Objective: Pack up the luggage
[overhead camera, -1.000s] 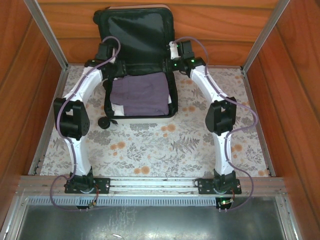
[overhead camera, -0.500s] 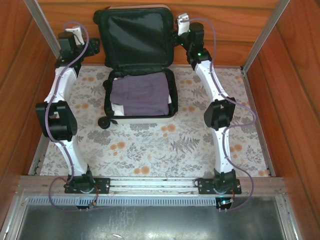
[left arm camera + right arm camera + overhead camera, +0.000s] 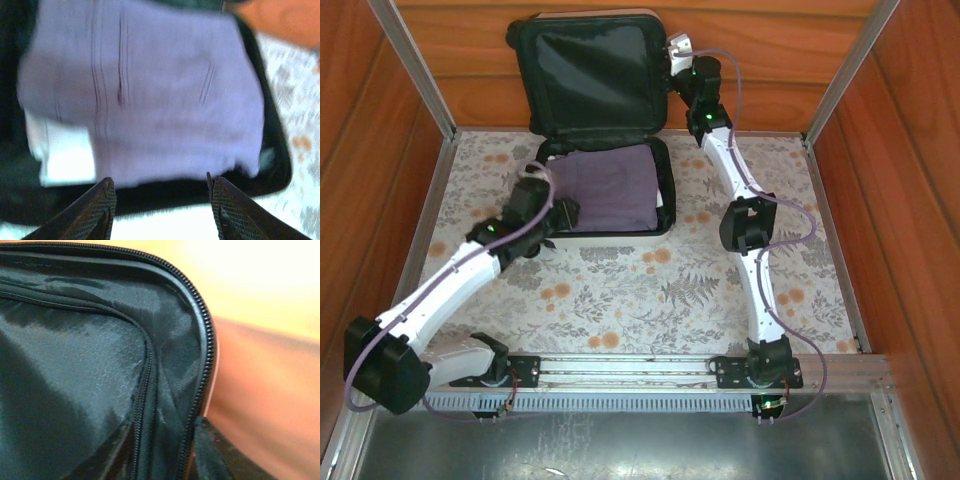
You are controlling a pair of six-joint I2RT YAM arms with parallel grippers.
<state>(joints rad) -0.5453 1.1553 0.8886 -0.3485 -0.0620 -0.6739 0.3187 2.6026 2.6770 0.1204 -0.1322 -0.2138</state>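
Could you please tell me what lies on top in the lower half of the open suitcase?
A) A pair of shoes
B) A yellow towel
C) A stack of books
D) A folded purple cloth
D: a folded purple cloth lies on top in the lower half of the suitcase, with a white item showing from under its near left edge.

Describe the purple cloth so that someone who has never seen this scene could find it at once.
At the far end of the flowered table an open suitcase has its lid raised before the wooden wall. In its flat lower half lies the purple cloth, folded. It is the top layer, dull violet, over a white cloth that peeks out at one near corner.
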